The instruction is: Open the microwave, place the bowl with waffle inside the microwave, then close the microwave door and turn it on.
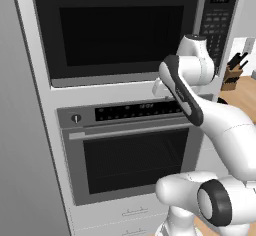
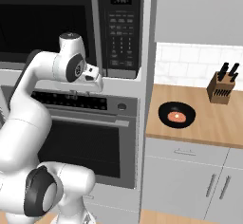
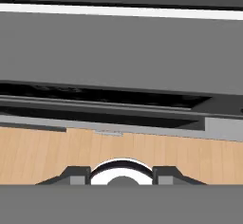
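Up high, microwave (image 2: 71, 23): door (image 1: 117, 30) closed, handle (image 2: 95, 26) just above the tool.
Tool (image 2: 95, 78): below the keypad, pointing down; spread or pressed, cannot tell.
Bowl with waffle (image 2: 176, 115): on tabletop (image 2: 218, 123), well right of tool.

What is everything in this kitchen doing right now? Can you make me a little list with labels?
microwave: built into the wall, above the oven
microwave door: shut, grey bar handle on its right side
bowl with waffle: on the wooden counter, right of the oven
oven: under the microwave, door shut
knife block: on the counter by the tiled wall
gripper: in front of the oven's control strip, pointing down; fingers hard to make out
task progress: microwave not yet opened
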Robot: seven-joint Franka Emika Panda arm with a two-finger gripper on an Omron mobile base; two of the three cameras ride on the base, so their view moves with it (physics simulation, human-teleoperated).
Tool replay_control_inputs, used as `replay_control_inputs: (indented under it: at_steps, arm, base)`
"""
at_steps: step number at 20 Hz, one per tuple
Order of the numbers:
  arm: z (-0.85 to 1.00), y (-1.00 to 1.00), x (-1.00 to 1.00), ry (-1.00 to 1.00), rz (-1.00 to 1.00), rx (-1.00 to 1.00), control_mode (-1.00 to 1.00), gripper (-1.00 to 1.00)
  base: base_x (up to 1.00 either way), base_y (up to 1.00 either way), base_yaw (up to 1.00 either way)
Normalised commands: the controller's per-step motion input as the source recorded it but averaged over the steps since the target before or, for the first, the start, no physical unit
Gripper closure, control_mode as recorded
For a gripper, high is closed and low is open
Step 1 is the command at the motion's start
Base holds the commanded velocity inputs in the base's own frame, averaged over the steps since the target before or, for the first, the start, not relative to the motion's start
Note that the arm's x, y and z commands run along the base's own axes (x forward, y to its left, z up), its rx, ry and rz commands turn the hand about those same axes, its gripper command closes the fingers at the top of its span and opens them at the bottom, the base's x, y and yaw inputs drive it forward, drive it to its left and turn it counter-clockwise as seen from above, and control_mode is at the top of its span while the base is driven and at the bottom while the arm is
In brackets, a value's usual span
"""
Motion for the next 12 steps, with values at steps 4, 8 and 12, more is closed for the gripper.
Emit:
replay_control_inputs:
  at_steps: [4,8,12]
  arm:
    - [-0.04,0.00,-0.24,0.00,0.00,0.00,-1.00,-1.00]
    - [-0.35,0.00,-0.63,-0.02,0.00,-0.05,-1.00,-1.00]
    - [-0.54,0.05,-0.66,-0.03,0.00,-0.08,-1.00,-1.00]
  base:
    - [0.00,0.00,0.00]
    - [0.00,0.00,0.00]
    - [0.00,0.00,0.00]
